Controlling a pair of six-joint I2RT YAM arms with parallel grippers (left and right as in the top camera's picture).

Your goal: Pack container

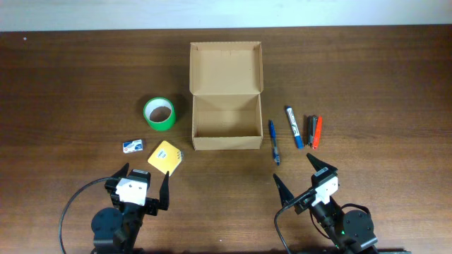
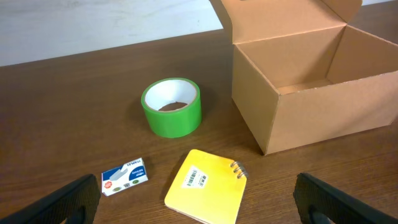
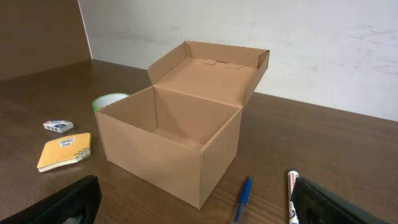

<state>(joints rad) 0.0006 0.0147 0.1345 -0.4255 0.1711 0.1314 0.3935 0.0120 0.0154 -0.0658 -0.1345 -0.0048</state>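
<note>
The tan cardboard container point(image 1: 226, 141) stands open mid-table, its flap lid point(image 1: 226, 67) folded back. It looks empty inside. It also shows in the left wrist view point(image 2: 311, 118) and the right wrist view point(image 3: 161, 152). My left gripper point(image 1: 144, 189) is open and empty at the near left, just short of a yellow spiral notepad point(image 1: 165, 156) point(image 2: 208, 186) point(image 3: 62, 151). My right gripper point(image 1: 305, 175) is open and empty at the near right, just short of a blue pen point(image 1: 274, 149) point(image 3: 242, 196).
A green tape roll point(image 1: 160, 113) point(image 2: 172, 107) and a small blue-white staples box point(image 1: 132, 146) point(image 2: 124, 176) lie left of the container. A blue-capped marker point(image 1: 293, 127) point(image 3: 291, 196) and a black-and-red stapler point(image 1: 317, 131) lie to its right.
</note>
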